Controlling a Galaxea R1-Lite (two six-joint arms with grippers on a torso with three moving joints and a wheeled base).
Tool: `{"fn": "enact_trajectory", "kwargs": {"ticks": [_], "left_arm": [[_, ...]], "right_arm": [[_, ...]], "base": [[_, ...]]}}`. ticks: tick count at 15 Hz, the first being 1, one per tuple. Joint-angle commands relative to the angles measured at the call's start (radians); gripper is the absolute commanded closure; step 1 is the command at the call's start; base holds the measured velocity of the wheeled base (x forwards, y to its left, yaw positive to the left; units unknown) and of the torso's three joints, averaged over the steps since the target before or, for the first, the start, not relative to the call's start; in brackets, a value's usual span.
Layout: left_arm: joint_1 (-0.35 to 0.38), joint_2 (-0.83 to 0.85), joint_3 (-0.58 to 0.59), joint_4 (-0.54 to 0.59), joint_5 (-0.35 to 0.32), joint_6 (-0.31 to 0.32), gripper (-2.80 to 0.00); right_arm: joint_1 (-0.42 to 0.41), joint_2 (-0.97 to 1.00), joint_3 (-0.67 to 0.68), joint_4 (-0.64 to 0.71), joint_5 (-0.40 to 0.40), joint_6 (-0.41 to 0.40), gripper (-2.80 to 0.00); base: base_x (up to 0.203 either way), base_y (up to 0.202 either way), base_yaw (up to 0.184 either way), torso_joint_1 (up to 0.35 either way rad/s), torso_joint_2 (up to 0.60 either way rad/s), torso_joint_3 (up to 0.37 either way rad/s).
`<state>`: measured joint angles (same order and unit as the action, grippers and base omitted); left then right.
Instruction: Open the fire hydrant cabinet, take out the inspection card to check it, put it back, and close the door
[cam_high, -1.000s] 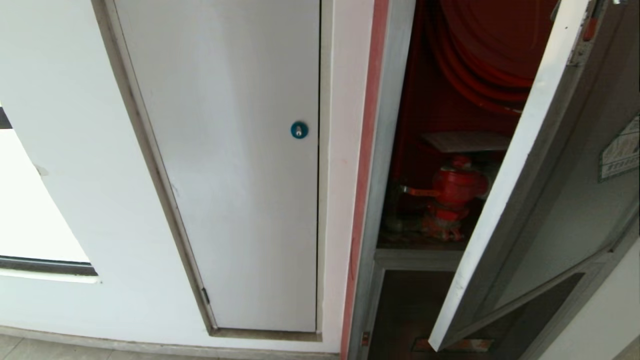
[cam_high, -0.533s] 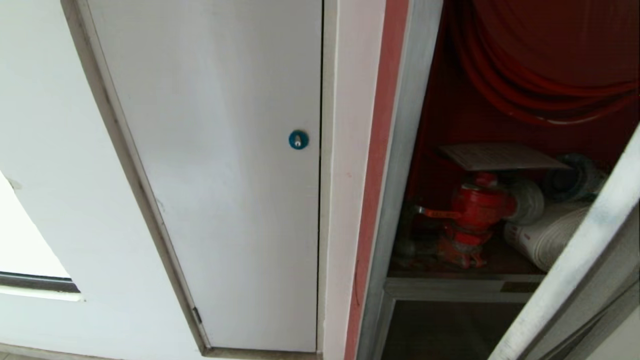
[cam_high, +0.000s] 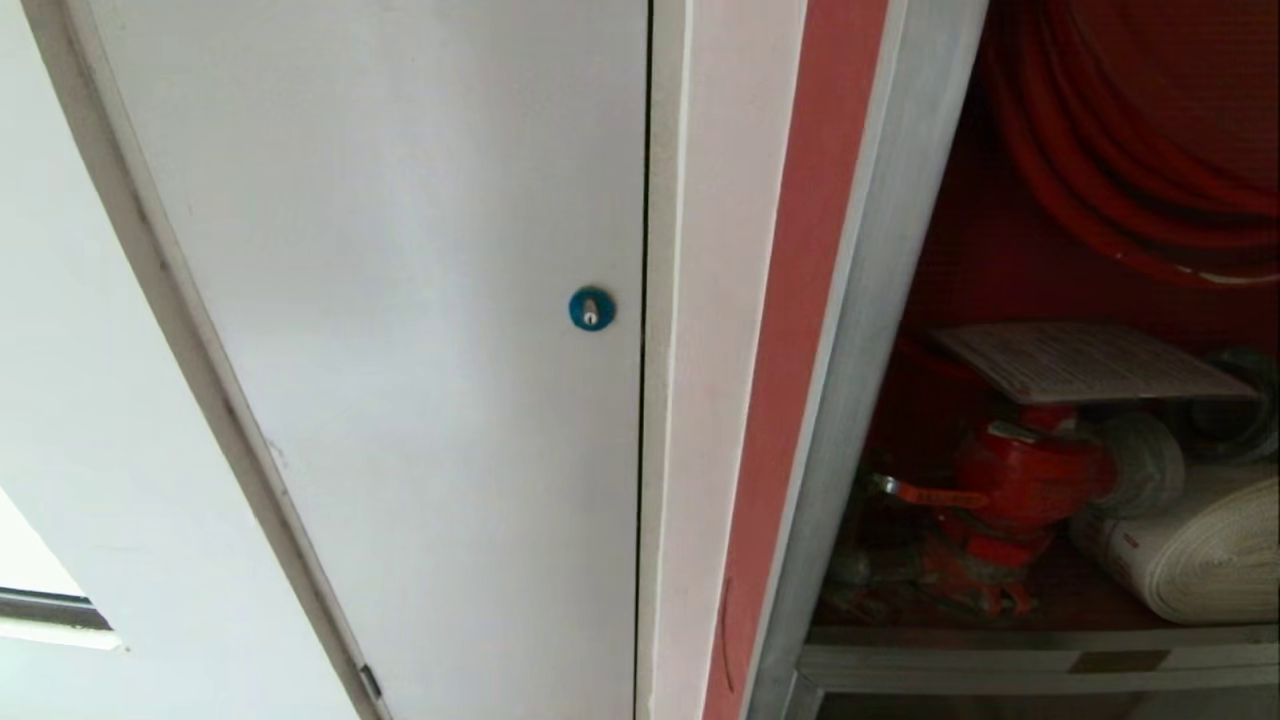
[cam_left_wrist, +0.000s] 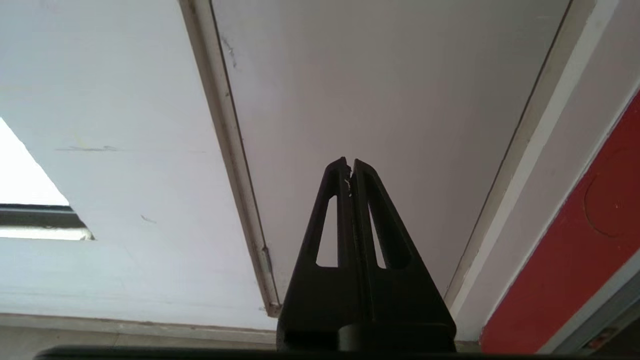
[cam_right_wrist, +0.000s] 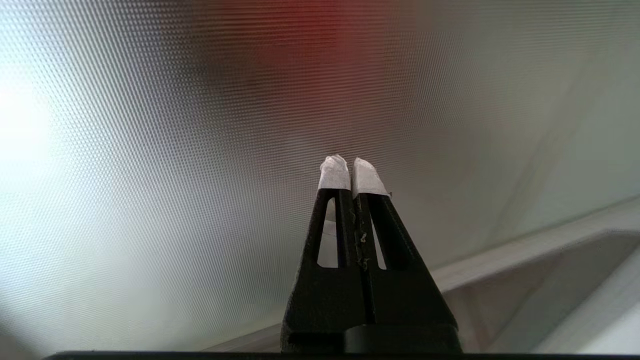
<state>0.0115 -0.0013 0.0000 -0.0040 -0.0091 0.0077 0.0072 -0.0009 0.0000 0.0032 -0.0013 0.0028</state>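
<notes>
Fire hydrant cabinet (cam_high: 880, 330), open; inspection card (cam_high: 1085, 362) still inside.

Door not in the head view; the right wrist view faces dotted tinted glass (cam_right_wrist: 175, 150), probably it. Opening judged done; taking out, checking, returning the card and closing remain. Card lies flat atop the red valve (cam_high: 1020, 480), beside the white rolled hose (cam_high: 1200, 560), below the red hose reel (cam_high: 1120, 150). Left gripper (cam_left_wrist: 349, 164) clenched, empty, facing the white door (cam_high: 400, 300) with blue lock (cam_high: 591, 308). Right gripper (cam_right_wrist: 352, 162) clenched, empty, apart from the card.
</notes>
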Motion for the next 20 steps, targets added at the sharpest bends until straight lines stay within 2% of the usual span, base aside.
{"fn": "enact_trajectory", "kwargs": {"ticks": [1,20], "left_arm": [[0.001,0.0,0.003,-0.001,0.0,0.0,0.0],[0.001,0.0,0.003,-0.001,0.0,-0.002,0.0]], "right_arm": [[0.0,-0.001,0.0,0.0,0.003,0.0,0.0],[0.0,-0.001,0.0,0.0,-0.002,-0.004,0.0]], "base": [[0.094,0.0,-0.002,0.017,0.01,-0.002],[0.0,0.0,0.0,0.0,0.0,0.0]]}}
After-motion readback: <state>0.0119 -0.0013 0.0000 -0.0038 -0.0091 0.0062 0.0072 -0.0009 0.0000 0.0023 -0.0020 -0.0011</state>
